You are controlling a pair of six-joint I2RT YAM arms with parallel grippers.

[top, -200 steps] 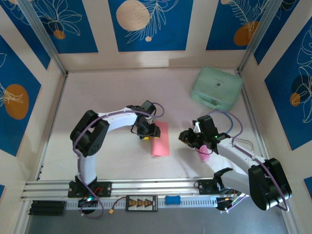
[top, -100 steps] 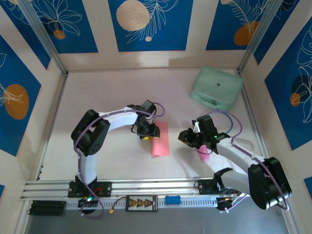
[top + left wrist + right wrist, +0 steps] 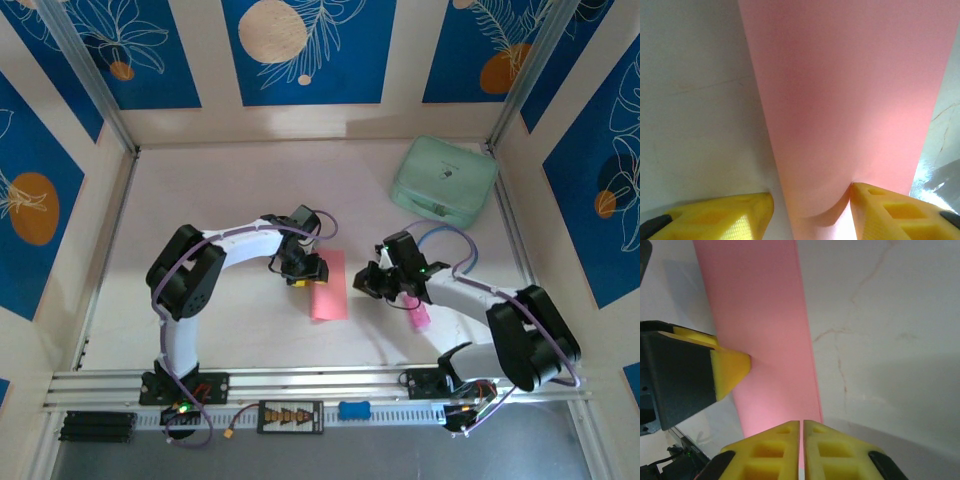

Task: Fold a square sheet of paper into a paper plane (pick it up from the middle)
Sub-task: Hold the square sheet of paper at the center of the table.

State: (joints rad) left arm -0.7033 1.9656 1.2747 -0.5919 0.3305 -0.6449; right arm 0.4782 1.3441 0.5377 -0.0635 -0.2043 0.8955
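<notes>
**Left jaws spread at the sheet, right jaws pressed together**

- Top view, centre-left of frame: we see the left gripper [image 3: 303, 276] at the left edge of the square sheet of paper [image 3: 330, 285].
- Left wrist view: the left gripper [image 3: 810, 212] has its jaws spread. One yellow finger [image 3: 715, 220] sits on the bare surface [image 3: 690, 100]. The other touches the sheet [image 3: 850, 100], whose near end curls up between them.
- The sheet lies mid-frame on the surface [image 3: 220, 200] and shows as a tall narrow rectangle.
- Just right of it is the right gripper [image 3: 372, 283]. In the right wrist view its jaws [image 3: 801, 440] are pressed together at the sheet's [image 3: 760, 340] lower right corner. We can't tell whether they pinch it.
- A small bright-pink stick [image 3: 420, 318] lies under the right arm.
- The mint-green case [image 3: 445, 180] sits at upper right, well apart from the sheet.
</notes>
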